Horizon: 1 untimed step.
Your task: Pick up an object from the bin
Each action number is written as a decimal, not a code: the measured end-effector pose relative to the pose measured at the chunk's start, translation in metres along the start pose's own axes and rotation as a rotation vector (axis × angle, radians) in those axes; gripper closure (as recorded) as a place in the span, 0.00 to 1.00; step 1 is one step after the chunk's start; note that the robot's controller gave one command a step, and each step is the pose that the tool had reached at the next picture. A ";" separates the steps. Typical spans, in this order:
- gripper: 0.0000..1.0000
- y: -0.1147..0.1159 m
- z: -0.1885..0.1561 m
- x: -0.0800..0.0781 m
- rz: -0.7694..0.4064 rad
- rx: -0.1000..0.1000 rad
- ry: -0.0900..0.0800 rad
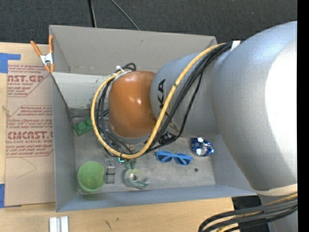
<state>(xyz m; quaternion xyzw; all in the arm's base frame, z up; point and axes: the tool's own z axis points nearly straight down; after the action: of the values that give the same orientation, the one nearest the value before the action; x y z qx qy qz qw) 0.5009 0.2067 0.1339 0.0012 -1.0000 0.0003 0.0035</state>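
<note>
Bin [65,149] grey metal, on wooden tabletop [145,217]; dark carpet [193,8] beyond. Arm [251,105] lettered "KA". Tool [116,165] at centre-left of frame, grip state unreadable, beyond green cup [91,176] and clear ring [134,179].

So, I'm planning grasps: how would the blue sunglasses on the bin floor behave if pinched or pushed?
The blue sunglasses look thin and flat, so they are probably light and hard to get under. The narrow frame may flex or twist when pinched. Pushed, they would likely slide, not roll.
</note>
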 end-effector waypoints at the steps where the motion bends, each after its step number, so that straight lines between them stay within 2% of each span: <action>1: 0.00 0.040 0.061 0.008 -0.274 -0.001 -0.007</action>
<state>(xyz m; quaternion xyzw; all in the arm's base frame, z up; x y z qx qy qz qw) 0.4920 0.2463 0.0728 0.1376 -0.9905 -0.0008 -0.0001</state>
